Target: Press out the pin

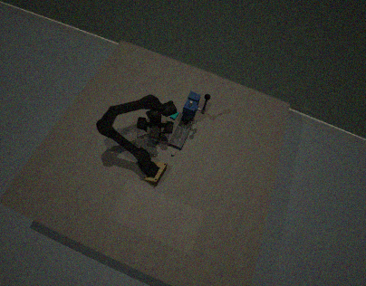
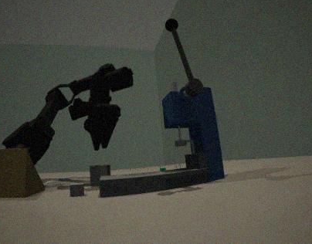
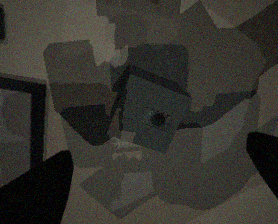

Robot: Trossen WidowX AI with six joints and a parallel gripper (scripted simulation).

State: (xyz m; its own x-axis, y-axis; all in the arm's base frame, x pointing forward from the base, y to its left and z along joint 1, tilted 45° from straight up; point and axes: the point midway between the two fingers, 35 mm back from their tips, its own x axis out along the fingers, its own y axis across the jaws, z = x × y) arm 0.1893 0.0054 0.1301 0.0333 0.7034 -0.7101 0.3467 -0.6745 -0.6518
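Observation:
The grey block [image 2: 100, 174] [image 3: 142, 97] stands on the table beside the press base; a dark round spot, seemingly its pin or hole, shows on its top in the wrist view. My gripper [image 2: 101, 147] [image 3: 160, 149] is open and empty, pointing down above the block, with a finger at either side of the wrist view. The blue press [image 1: 191, 107] [image 2: 205, 126] has its lever [image 1: 205, 104] [image 2: 181, 52] raised. Its punch [image 2: 181, 142] hangs above the far part of the long grey base [image 1: 178, 138] [image 2: 147, 183]. I cannot make out the cup for certain.
A small grey cube [image 2: 76, 190] lies near the base's front end. A teal piece [image 1: 174, 115] [image 2: 162, 169] is behind the base. A dark raised piece [image 2: 195, 160] sits at the press column's foot. A yellow wedge-shaped body [image 1: 160, 174] [image 2: 14, 174] is by the arm's mount.

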